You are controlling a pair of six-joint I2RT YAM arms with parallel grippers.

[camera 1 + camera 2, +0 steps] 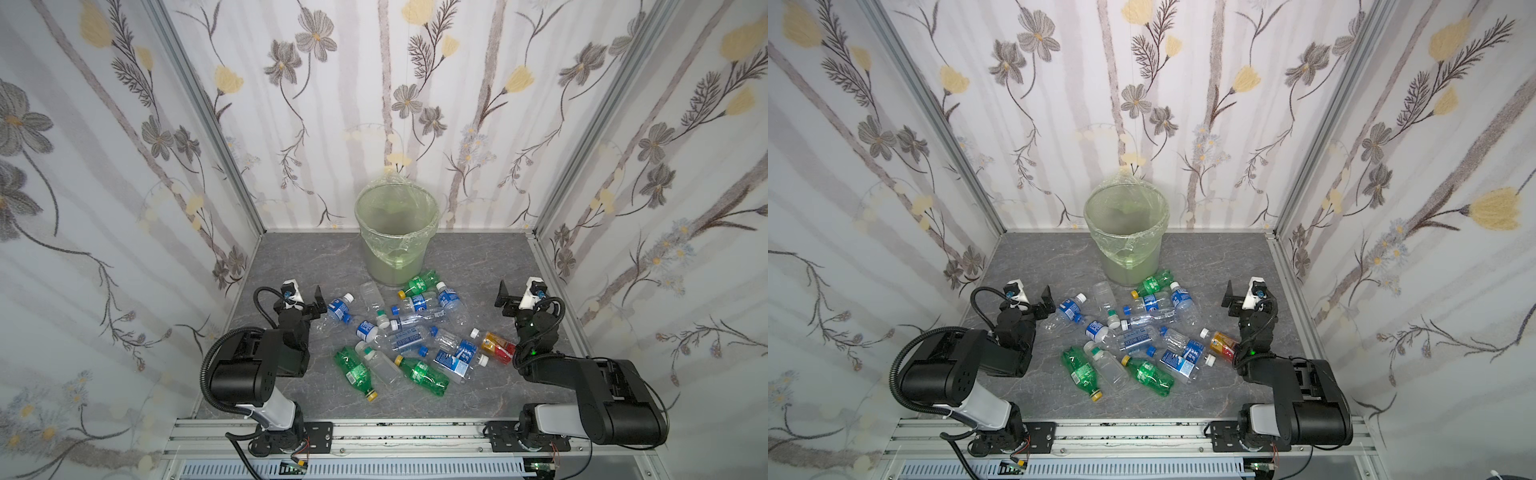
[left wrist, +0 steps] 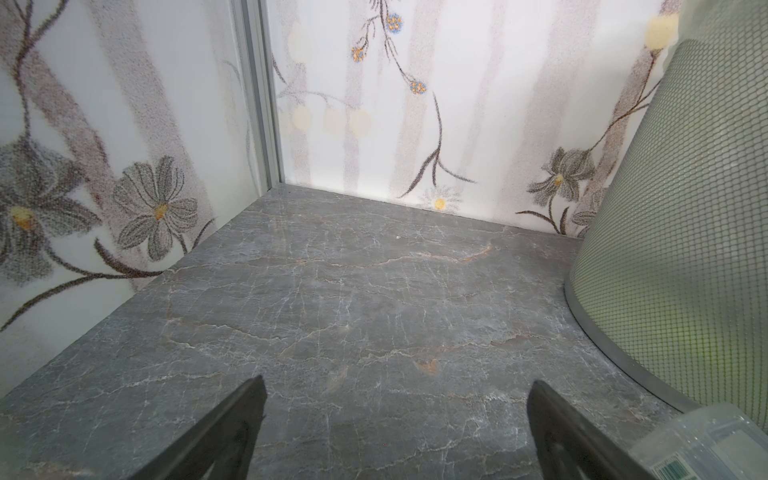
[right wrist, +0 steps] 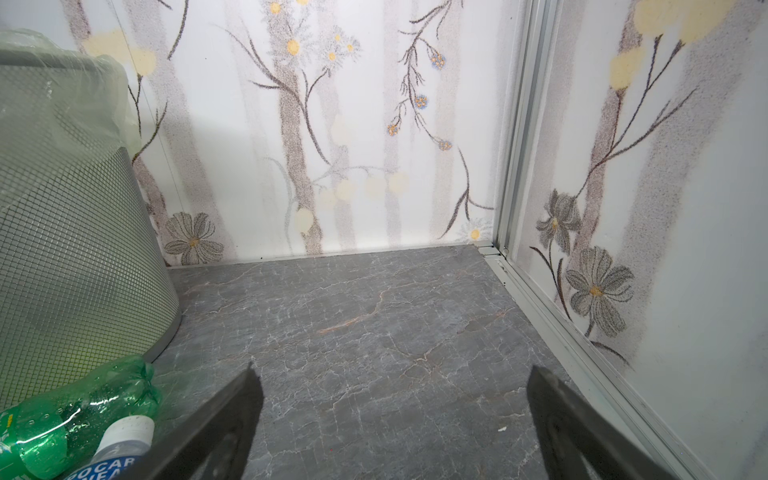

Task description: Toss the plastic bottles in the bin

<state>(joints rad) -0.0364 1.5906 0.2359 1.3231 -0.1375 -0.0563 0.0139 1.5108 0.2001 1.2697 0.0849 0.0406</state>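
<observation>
The plastic bottles (image 1: 409, 337) are strewn on their sides in a loose, overlapping heap at the middle of the grey marbled counter (image 1: 299, 257), just in front of the bin (image 1: 390, 266), which stands upright near the back wall. Clear bottles with blue labels are mixed with green ones. One green bottle (image 1: 419, 284) lies against the bin's base, and an orange-red bottle (image 1: 496, 345) lies at the heap's right edge, just beside the right arm (image 1: 536, 328). The heap is flanked by that arm and the left arm (image 1: 291, 328), both held low and pointed toward the back wall. The left jaws are seen spread wide with only bare counter between them, and the right jaws are likewise released and empty. The bin is lined with a thin light-green bag (image 1: 399, 245) folded over its rim, and only that lining can be made out inside. Because bottles are piled over one another, an exact count cannot be given. In the left wrist view only a corner of a clear bottle (image 2: 698, 449) is caught at the frame edge. In the right wrist view the green bottle and a white-capped, blue-labelled bottle (image 3: 124, 436) are cut off beside the bin.
</observation>
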